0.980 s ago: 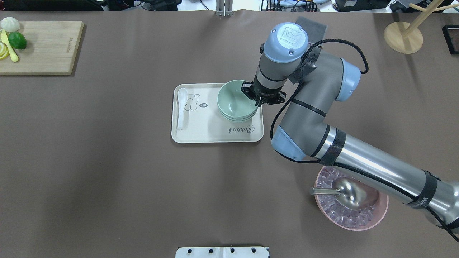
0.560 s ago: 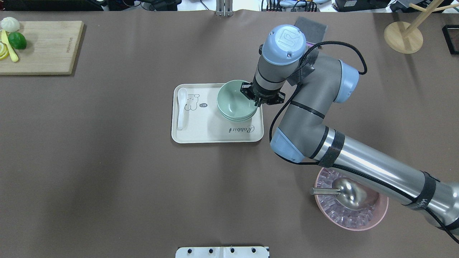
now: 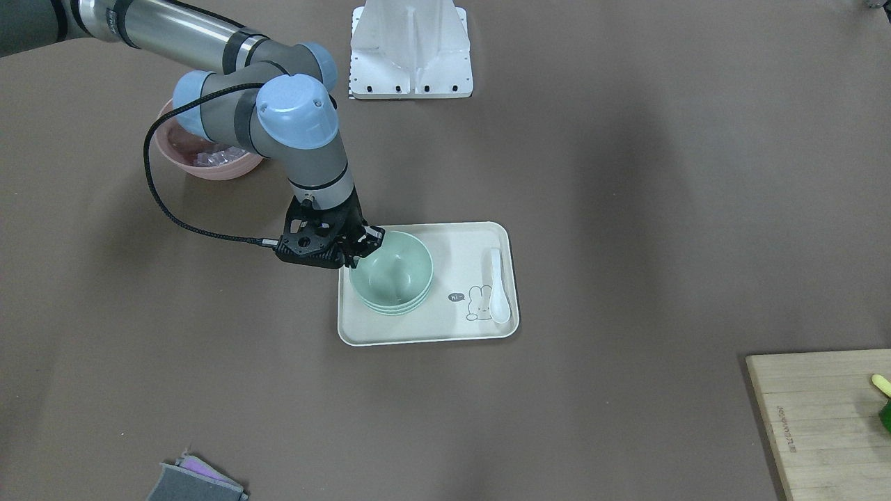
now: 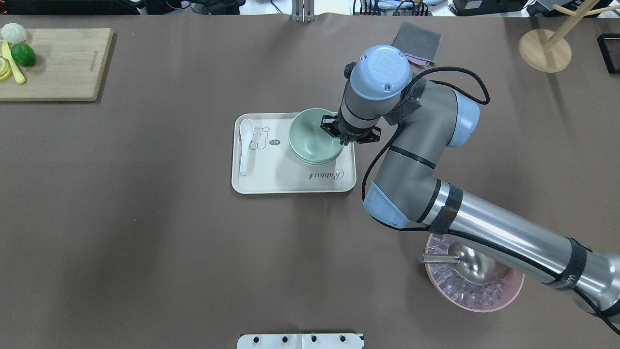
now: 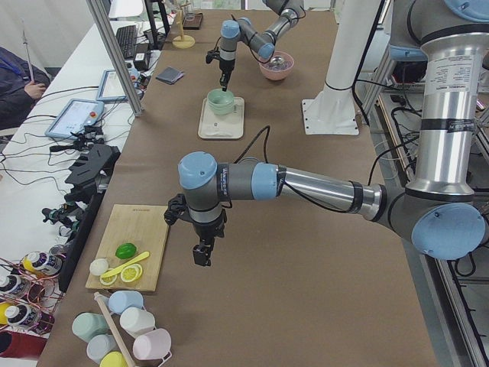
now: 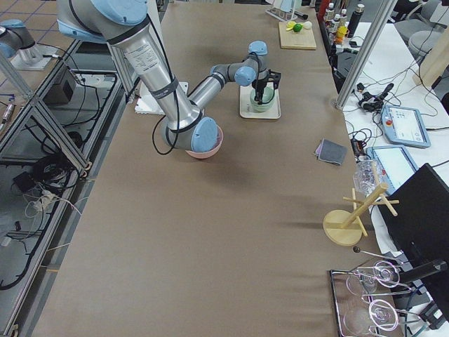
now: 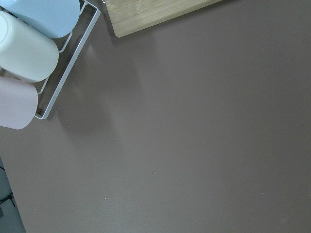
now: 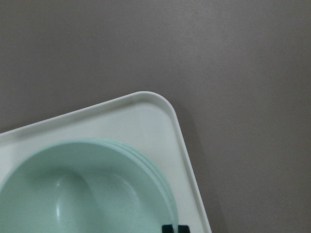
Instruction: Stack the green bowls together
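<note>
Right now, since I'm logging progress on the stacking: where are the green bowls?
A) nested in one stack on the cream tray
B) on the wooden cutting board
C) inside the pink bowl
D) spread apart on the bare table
A: the green bowls sit nested, their rims layered, on the tray, which also holds the white spoon.
</note>
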You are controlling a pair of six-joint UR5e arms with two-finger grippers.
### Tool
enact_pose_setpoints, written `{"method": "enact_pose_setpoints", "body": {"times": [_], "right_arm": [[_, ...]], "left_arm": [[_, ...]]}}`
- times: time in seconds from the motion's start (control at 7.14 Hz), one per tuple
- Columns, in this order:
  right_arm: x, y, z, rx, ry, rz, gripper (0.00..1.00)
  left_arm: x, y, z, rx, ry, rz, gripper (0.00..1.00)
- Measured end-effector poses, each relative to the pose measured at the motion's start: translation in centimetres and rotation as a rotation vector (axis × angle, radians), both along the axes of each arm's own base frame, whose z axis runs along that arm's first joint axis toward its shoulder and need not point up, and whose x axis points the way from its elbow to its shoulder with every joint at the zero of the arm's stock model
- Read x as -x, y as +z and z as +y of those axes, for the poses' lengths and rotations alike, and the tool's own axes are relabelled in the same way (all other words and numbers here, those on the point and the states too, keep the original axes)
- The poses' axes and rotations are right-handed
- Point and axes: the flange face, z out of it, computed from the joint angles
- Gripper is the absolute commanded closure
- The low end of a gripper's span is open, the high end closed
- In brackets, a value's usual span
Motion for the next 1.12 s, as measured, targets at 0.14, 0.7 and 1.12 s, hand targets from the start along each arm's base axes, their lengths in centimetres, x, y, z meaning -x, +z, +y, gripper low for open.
{"method": "enact_pose_setpoints", "body": {"times": [0.14, 0.7, 1.12], "right_arm": [[0.0, 0.0, -0.1, -0.015, -0.001, 0.002, 0.0], [-2.8, 0.4, -2.2, -0.054, -0.005, 0.013, 0.0], [-11.6, 6.9, -5.6, -0.113, -0.104, 0.056, 0.0]], "left_arm": [[0.0, 0.0, 0.0, 0.0, 0.0, 0.0, 0.02], [0.0, 0.8, 0.9, 0.016, -0.003, 0.004, 0.02], [-0.5, 1.0, 1.6, 0.058, -0.067, 0.048, 0.02]]}}
